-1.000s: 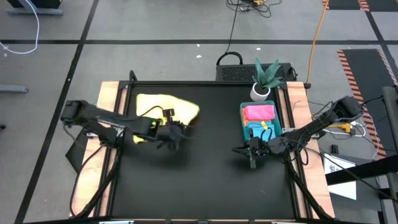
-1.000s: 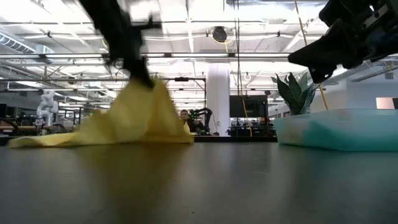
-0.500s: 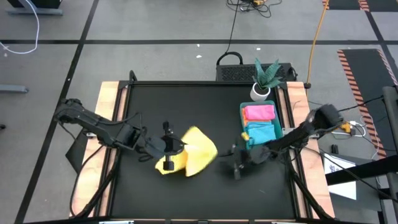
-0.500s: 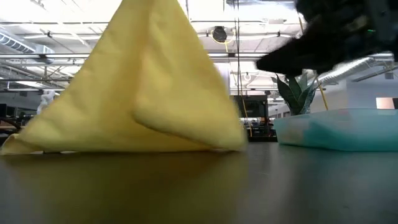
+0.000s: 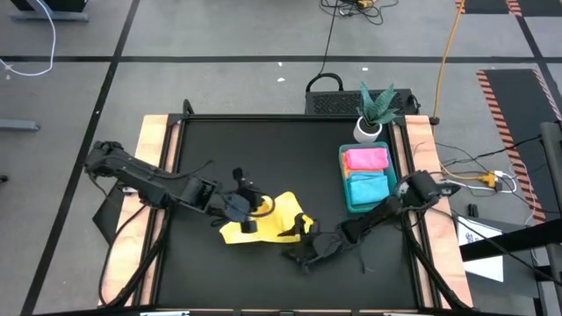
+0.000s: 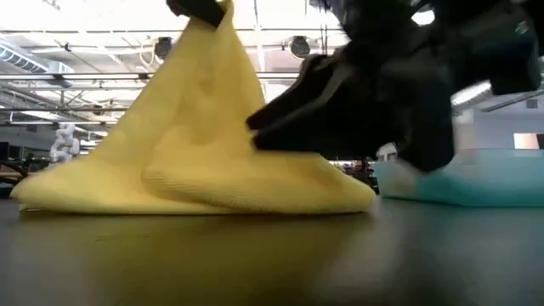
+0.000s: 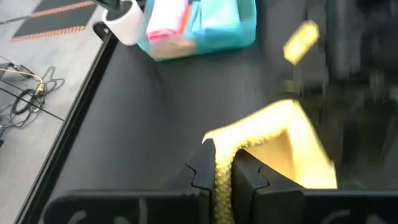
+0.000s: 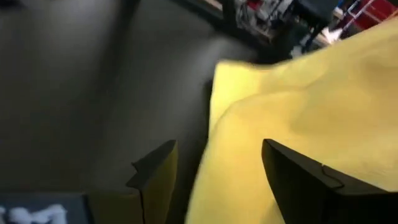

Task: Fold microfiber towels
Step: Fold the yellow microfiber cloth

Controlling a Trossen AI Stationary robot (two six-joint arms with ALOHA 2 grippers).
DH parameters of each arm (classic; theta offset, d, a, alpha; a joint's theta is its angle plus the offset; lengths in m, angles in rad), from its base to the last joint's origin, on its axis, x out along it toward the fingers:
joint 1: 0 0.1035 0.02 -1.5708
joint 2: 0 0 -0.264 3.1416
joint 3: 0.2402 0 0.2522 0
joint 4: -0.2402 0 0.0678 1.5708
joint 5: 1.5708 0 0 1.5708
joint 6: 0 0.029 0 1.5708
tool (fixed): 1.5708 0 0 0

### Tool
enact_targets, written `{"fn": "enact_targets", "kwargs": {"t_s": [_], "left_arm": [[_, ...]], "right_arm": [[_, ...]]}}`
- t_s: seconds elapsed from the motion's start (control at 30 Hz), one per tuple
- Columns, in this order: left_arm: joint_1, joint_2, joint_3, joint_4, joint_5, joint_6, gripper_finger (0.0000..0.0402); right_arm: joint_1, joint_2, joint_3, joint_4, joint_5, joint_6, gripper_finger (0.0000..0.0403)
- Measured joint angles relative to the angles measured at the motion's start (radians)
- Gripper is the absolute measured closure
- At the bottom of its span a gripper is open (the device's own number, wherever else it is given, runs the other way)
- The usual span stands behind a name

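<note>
Left gripper (image 7: 225, 167) pinched shut on a fold of the yellow towel (image 5: 263, 219), holding that edge lifted off the black table (image 5: 263, 149) at centre-near, peak of the cloth raised like a tent in the low view. Rest of the towel draped down and resting on the table. To its right, right gripper (image 8: 217, 165) spread wide open, fingers either side of the towel's right edge, not yet closed on it. Further right, green tray (image 5: 344, 189) at the far-right side with the pink towel (image 5: 366, 158) and blue towel (image 5: 370, 185) inside; potted plant (image 5: 371, 114) just beyond it.

Step in hand, likely: getting a second hold on the yellow towel before spreading or folding. Next move probably calls for closing the right fingers on a free corner, then drawing the two held points apart to flatten the cloth.
</note>
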Motion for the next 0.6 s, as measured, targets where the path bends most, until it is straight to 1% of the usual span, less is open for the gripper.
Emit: {"fn": "enact_targets", "kwargs": {"t_s": [0.03, 0.1, 0.13, 0.2, 0.27, 0.3, 0.37, 0.43, 0.5, 0.53, 0.6], "left_arm": [[0.006, 0.008, 0.001, 0.001, -0.005, -0.007, 0.0374], [0.008, 0.025, -0.002, -0.047, -0.015, -0.031, 0.038], [0.011, 0.032, -0.002, -0.05, -0.019, -0.041, 0.0385], [0.017, 0.046, -0.001, -0.056, -0.021, -0.052, 0.0394], [0.018, 0.051, -0.001, -0.085, -0.023, -0.064, 0.0395], [0.018, 0.054, -0.002, -0.097, -0.023, -0.075, 0.0393], [0.017, 0.06, 0.0, -0.098, -0.023, -0.1, 0.0383], [0.016, 0.061, -0.002, -0.125, -0.022, -0.121, 0.0375], [0.014, 0.06, -0.001, -0.134, -0.02, -0.156, 0.0372], [0.014, 0.06, -0.003, -0.141, -0.02, -0.17, 0.0372], [0.014, 0.059, -0.022, -0.135, -0.02, -0.193, 0.0376]], "right_arm": [[0.0, 0.014, 0.013, -0.026, 0.012, 0.0, 0.0175], [-0.005, 0.041, 0.037, -0.071, 0.051, -0.005, 0.0175], [-0.007, 0.047, 0.041, -0.085, 0.084, -0.008, 0.0175], [-0.007, 0.047, 0.037, -0.106, 0.199, 0.0, 0.0178], [-0.007, 0.031, 0.029, -0.141, 0.343, 0.052, 0.0183], [-0.009, 0.022, 0.024, -0.178, 0.415, 0.091, 0.0186], [-0.023, 0.002, 0.021, -0.249, 0.509, 0.21, 0.0191], [-0.045, -0.025, 0.016, -0.353, 0.544, 0.359, 0.0197], [-0.071, -0.047, 0.018, -0.449, 0.528, 0.469, 0.0201], [-0.082, -0.057, 0.017, -0.5, 0.515, 0.504, 0.0203], [-0.096, -0.077, 0.016, -0.54, 0.469, 0.525, 0.0206]]}}
